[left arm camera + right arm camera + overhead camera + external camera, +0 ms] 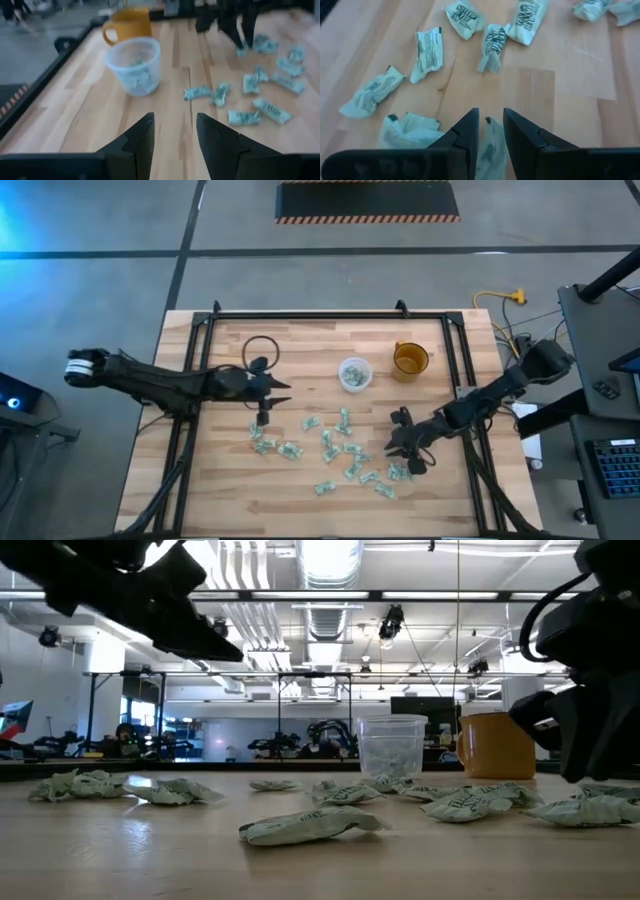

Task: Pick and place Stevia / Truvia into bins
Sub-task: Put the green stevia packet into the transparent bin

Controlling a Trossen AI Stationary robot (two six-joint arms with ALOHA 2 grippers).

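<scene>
pale wood tabletop point(230, 490), slatted, framed by a black rail.

clear plastic cup point(355, 373) stands just past centre toward 12 o'clock, upright, with several sachets already inside; same cup in the low view point(391, 745) and the left wrist view point(135, 65). orange mug point(410, 359) stands just beside it at its 3 o'clock, apart from it, handle toward the cup.

green-and-white sachets point(345, 452) lie scattered loose on the wood from centre toward 5 o'clock, with a small group toward 7 o'clock of centre point(272, 445). most are crumpled, lying flat, none stacked as far as can be told.

left tool point(264, 417) hangs at 9 o'clock of the cup, above the 7 o'clock group, raised off the wood in the low view. fingers point(141, 141) stand apart with bare wood showing between them; nothing held.

right tool point(411, 463) is low at the 4 o'clock side of the scatter. in its wrist view the fingers point(466, 132) are drawn close with a narrow gap, and one sachet point(490, 150) sits in that gap; cannot tell whether the pads actually pinch it or only straddle it. other sachets point(429, 52) lie near, apart from the fingers.
</scene>
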